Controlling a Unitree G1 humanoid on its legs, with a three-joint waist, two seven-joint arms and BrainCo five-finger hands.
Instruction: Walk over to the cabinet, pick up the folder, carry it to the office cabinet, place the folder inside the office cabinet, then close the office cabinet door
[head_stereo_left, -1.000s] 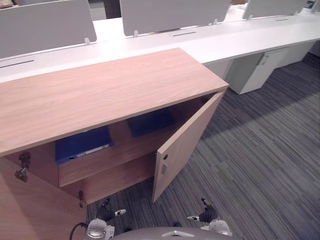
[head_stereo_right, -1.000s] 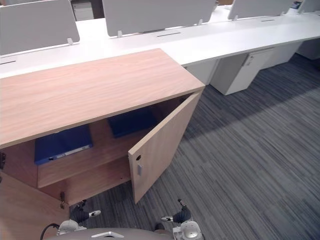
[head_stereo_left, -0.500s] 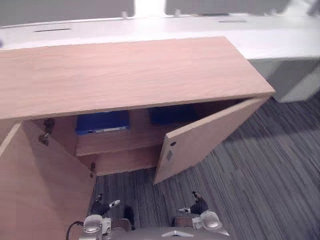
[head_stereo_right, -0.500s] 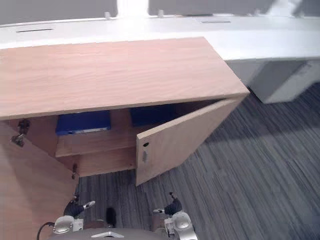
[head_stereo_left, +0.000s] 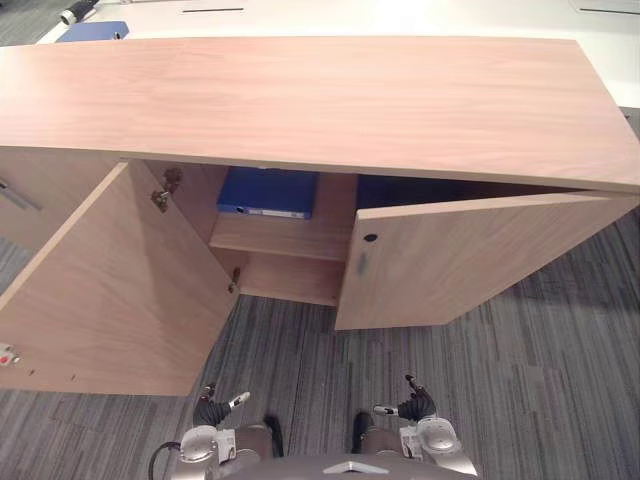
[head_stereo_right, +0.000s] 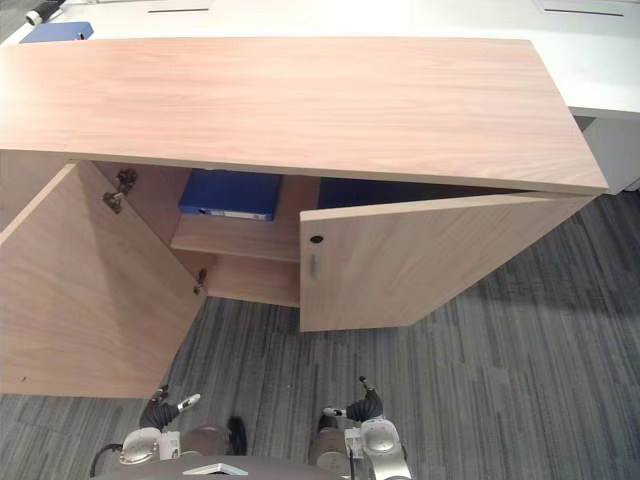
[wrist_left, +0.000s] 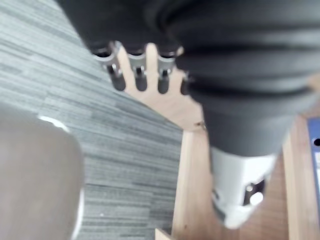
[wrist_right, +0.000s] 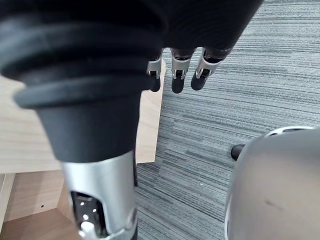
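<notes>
Cabinet insides partly hidden
The blue folder (head_stereo_left: 268, 192) shows just its front end under the cabinet top (head_stereo_left: 300, 95); a darker blue thing (head_stereo_left: 395, 190) beside it is mostly hidden behind the right door (head_stereo_left: 470, 262). The left door (head_stereo_left: 110, 290) is cut by the frame's left edge. The blue item (head_stereo_left: 92, 30) at upper left is too small to identify.

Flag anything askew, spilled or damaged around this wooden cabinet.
Nothing stands out. The light wooden cabinet has its left door open wider than its right door, and a blue folder lies flat on its shelf.
</notes>
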